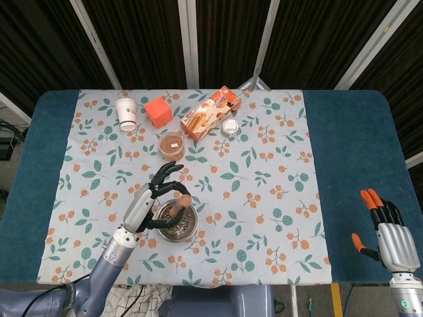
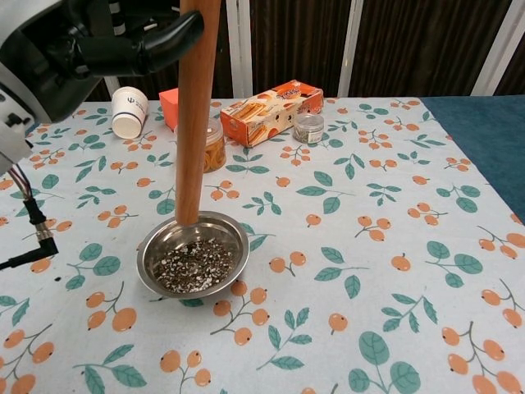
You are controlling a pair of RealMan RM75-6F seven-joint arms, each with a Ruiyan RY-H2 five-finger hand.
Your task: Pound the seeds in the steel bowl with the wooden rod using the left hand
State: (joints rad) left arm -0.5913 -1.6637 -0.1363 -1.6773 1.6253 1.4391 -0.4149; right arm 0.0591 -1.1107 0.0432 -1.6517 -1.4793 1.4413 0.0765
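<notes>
2 hands show here, and only 1 holds a thing. The dark fingers (image 2: 176, 31) of the left hand (image 1: 147, 205) are wrapped around the top part of the wooden rod (image 2: 195, 115) and grip it. The rod stands almost straight up, and its bottom end hangs at the back rim of the steel bowl (image 2: 156, 246); I cannot tell if it touches the rim. From the head view the rod's round top sits over the bowl. The seeds (image 2: 194, 266) lie in a flat heap on the bottom of the bowl, white and dark bits mixed, and the rod is not down in them. The bowl rests on the tabletop (image 1: 344, 152), on a cloth with orange fruit and green leaves (image 2: 369, 213). Behind the rod is a small clear jar with orange stuff (image 1: 172, 145). Further back are a white paper cup (image 1: 126, 113), an orange cube (image 1: 158, 111), an orange snack box (image 1: 210, 112) lying on its side, and a little jar with a silver lid (image 1: 230, 127) just beside the box. The right hand (image 1: 388, 239) is well apart, at the near right edge over the blue part of the tabletop. Its fingers with orange tips (image 1: 371, 197) are spread and hold nothing.
</notes>
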